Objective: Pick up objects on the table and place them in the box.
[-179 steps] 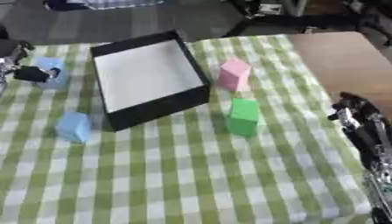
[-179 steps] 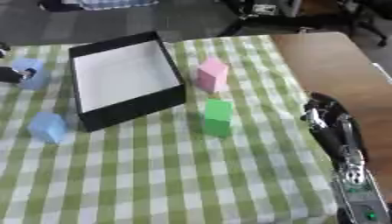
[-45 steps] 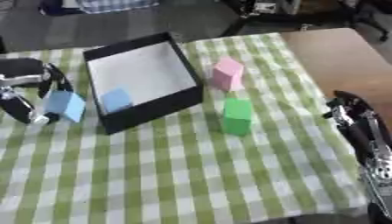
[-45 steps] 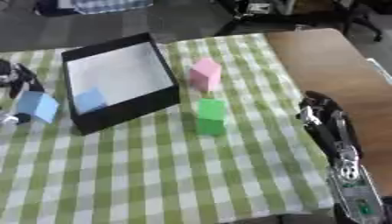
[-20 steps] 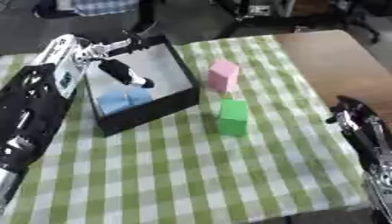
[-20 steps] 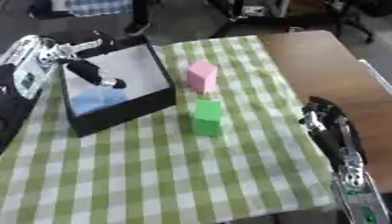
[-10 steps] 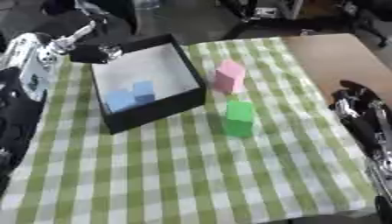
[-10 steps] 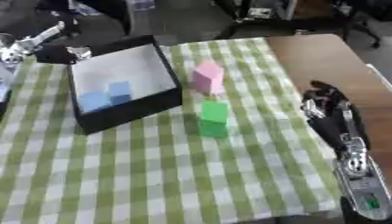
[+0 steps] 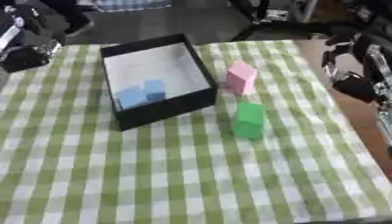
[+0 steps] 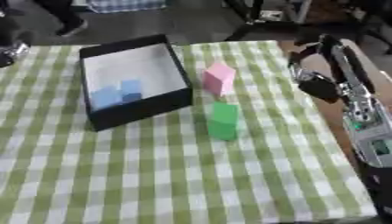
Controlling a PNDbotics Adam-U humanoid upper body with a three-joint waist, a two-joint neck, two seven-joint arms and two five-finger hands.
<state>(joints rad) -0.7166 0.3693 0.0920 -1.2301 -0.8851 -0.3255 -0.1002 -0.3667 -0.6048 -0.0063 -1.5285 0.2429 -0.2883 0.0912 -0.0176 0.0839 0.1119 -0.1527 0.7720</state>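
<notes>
Both blue blocks (image 9: 141, 93) now lie inside the black box (image 9: 165, 107); the left hand (image 9: 27, 56) has pulled back far left, its fingers unreadable. Pink block (image 9: 241, 77) and green block (image 9: 250, 120) remain on the table (image 9: 153, 175), right hand (image 10: 318, 87) nearing, fingers unclear

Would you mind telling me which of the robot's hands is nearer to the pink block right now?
Right. The right hand is off the cloth's right edge, level with the pink block. The left hand sits beyond the black box, at the far left.
</notes>
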